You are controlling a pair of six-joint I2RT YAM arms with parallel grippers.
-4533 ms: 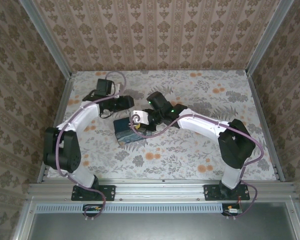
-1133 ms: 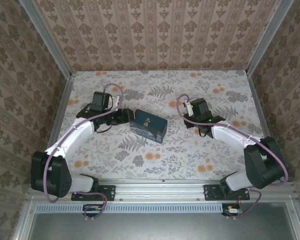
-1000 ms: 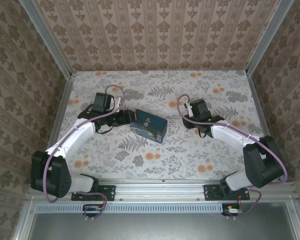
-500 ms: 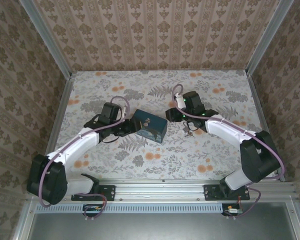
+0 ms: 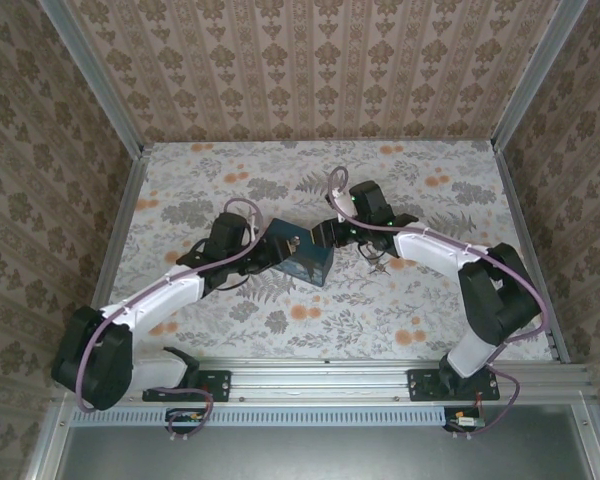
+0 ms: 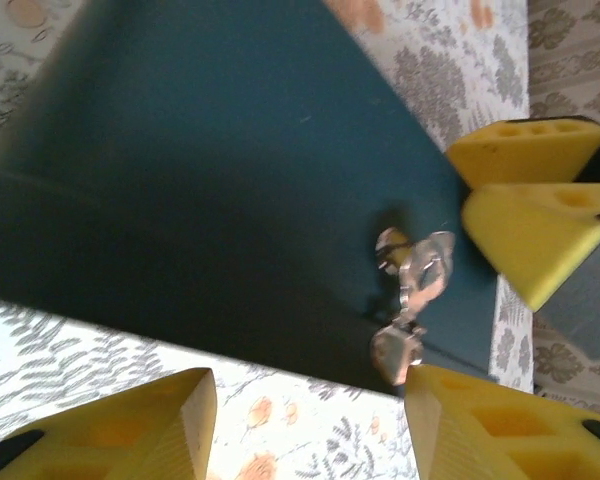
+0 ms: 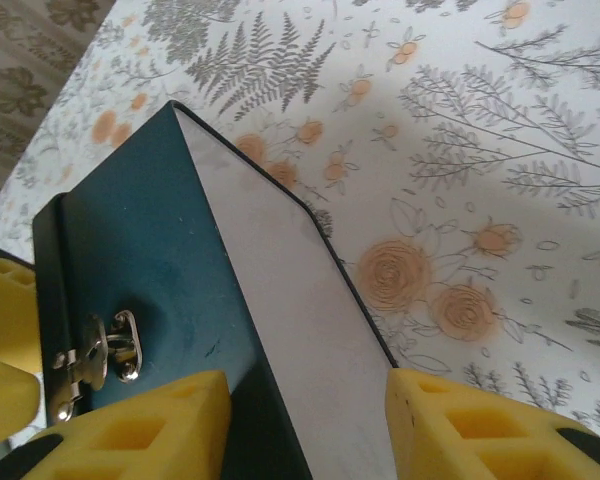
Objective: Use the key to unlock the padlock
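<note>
Both are roughly half-open: the yellow-padded left gripper [image 6: 305,392] and right gripper [image 7: 308,392] straddle opposite ends of the dark blue rectangular tin [image 5: 306,264], clamping nothing afaict. The tiny silvery metal padlock [image 6: 412,285] sits on its upward face, between them.

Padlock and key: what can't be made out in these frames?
- padlock: left wrist view, blur smears the silvery hardware on the blue tin; keyhole and shackle state unreadable.
- key: top view, a speck beside the right arm; too small for shape or orientation.
- right gripper: right wrist view, the frame's bottom edge cuts the fingers; contact with the tin unclear.
</note>
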